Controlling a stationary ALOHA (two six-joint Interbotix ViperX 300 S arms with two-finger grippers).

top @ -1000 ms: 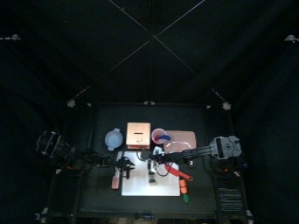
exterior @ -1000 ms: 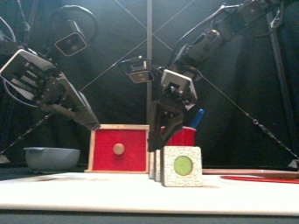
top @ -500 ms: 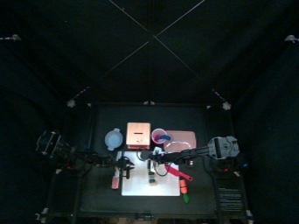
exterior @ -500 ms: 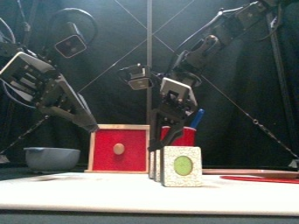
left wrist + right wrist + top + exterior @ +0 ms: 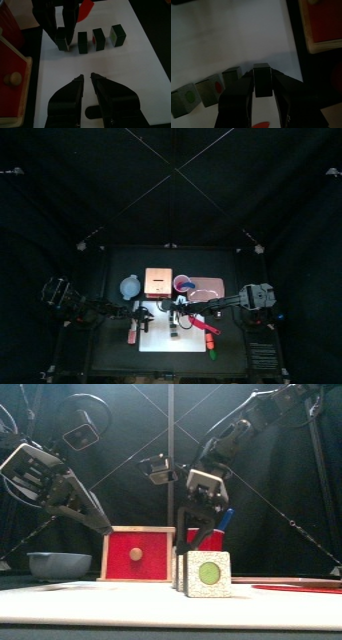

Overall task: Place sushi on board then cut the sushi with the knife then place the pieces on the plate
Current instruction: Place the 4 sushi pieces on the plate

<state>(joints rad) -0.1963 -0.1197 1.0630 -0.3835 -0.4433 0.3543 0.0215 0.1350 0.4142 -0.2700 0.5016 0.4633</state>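
Sushi: four dark green pieces stand in a row on the white board, apart, apparently cut already
Left hand: hovers near the row, jaws nearly together, empty, leaving room
Right hand: clamped on the end piece, likely to carry it off
Pink plate: right of the board, where pieces should go

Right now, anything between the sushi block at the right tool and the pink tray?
Nothing visible. The right tool clasps the end dark green sushi block; only bare white cutting board and black table lie before the flat pink tray.
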